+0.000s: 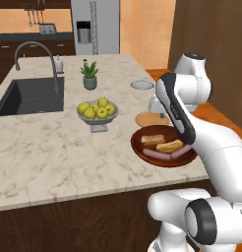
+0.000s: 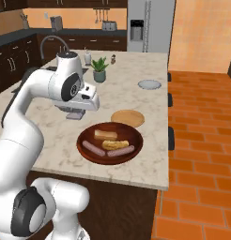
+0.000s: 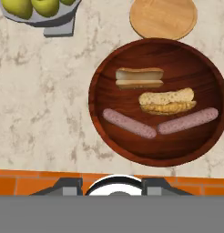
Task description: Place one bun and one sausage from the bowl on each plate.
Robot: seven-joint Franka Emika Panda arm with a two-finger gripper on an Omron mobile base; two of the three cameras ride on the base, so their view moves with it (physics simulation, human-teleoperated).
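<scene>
Gripper jaws apart, nothing between them. The hand hangs above the counter edge, looking straight down at the bowl (image 3: pixel 157 102); fingertips themselves aren't readable at the bottom of the hand view.

Directly under the hand: wooden bowl, all four items inside. In the hand view the two sausages sit nearest the hand, left sausage (image 3: pixel 129 123) and right sausage (image 3: pixel 188 121), angled toward each other, inner ends close to touching. Just past them the open-faced bun (image 3: pixel 167 101), lying right of centre. Past that the split bun (image 3: pixel 139 78), its opening facing up, apart from the other one.

Beyond the bowl, away from the hand: tan plate (image 3: pixel 163 17), just beside the bowl rim, bare. Further out along the same line in the left base view, the grey-white plate (image 1: pixel 142 84), well apart from the bowl, also bare.

Off to the hand's left and beyond: grey pedestal bowl of apples (image 3: pixel 38 10). Further still, small potted plant (image 1: pixel 89 75) and the sink (image 1: pixel 32 96) with faucet.

Marble counter (image 1: pixel 49 147) carries everything.
</scene>
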